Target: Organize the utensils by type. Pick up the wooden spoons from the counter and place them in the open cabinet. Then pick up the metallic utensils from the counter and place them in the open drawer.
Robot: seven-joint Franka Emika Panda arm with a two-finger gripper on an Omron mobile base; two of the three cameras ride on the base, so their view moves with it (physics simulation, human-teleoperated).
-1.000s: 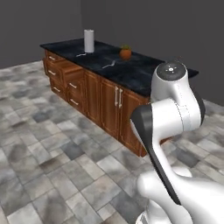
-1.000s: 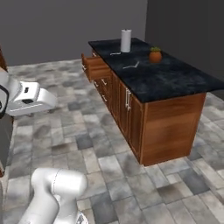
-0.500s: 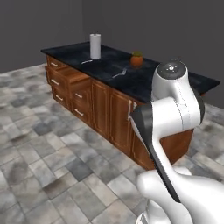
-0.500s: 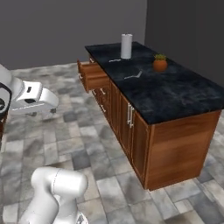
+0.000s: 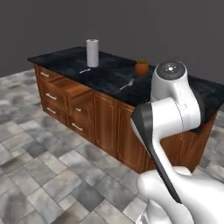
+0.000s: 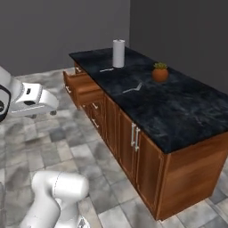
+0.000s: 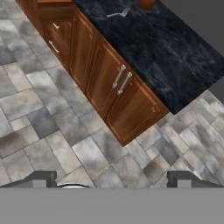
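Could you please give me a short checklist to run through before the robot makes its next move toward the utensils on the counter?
1. End effector open and empty: ok, its tips stand wide apart over the floor with nothing between them.
2. Open drawer pulled out and ready: ok.
3. Fork located on the counter: ok, one fork lies near the potted plant, a spoon lies by the white roll.
4. Fork and spoon free of other things: ok, each lies apart from the plant and the roll.
5. Wooden spoons located: cannot tell.
6. End effector within reach of a fork: not ok, it hangs over the floor, off the counter.
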